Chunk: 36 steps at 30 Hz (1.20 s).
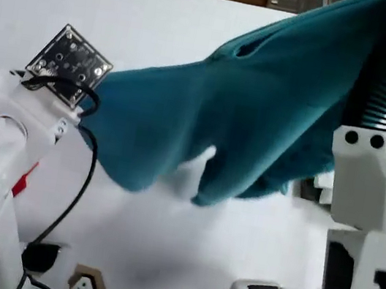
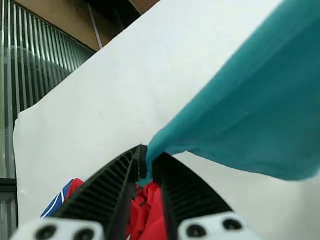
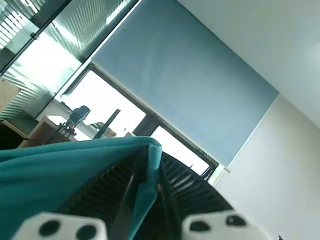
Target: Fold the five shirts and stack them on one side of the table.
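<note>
Left hand, toward the table's left side: fingers pressed together on a thin edge of the teal shirt, with a red garment bunched just beneath. From there the shirt hangs as a slack sheet between the two arms, sagging in the middle; its lowest fold is near the table or brushing it (cannot tell which). Farther off and higher, the right hand pinches another edge of the same shirt, tilted up toward the ceiling. Judged light, soft and limp: it will droop and swing, and crease wherever unsupported. A thin pinch may slip if drawn taut. Hems or shoulder seams look the surest holds, two corners of one edge.
</note>
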Each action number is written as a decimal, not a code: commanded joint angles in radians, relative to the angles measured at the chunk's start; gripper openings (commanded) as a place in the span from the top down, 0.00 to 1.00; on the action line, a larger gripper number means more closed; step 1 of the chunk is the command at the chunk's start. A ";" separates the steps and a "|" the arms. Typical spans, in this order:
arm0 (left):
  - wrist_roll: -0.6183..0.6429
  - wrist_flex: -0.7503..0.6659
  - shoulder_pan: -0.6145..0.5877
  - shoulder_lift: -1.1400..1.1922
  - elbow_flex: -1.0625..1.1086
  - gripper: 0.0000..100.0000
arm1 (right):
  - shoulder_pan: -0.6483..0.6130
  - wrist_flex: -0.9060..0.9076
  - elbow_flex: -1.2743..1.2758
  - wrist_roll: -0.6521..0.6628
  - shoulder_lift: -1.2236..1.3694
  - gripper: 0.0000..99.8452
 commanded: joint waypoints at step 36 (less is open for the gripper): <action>-0.117 -0.210 -0.226 -0.011 -0.147 0.98 | 0.067 -0.018 0.003 0.003 -0.111 0.98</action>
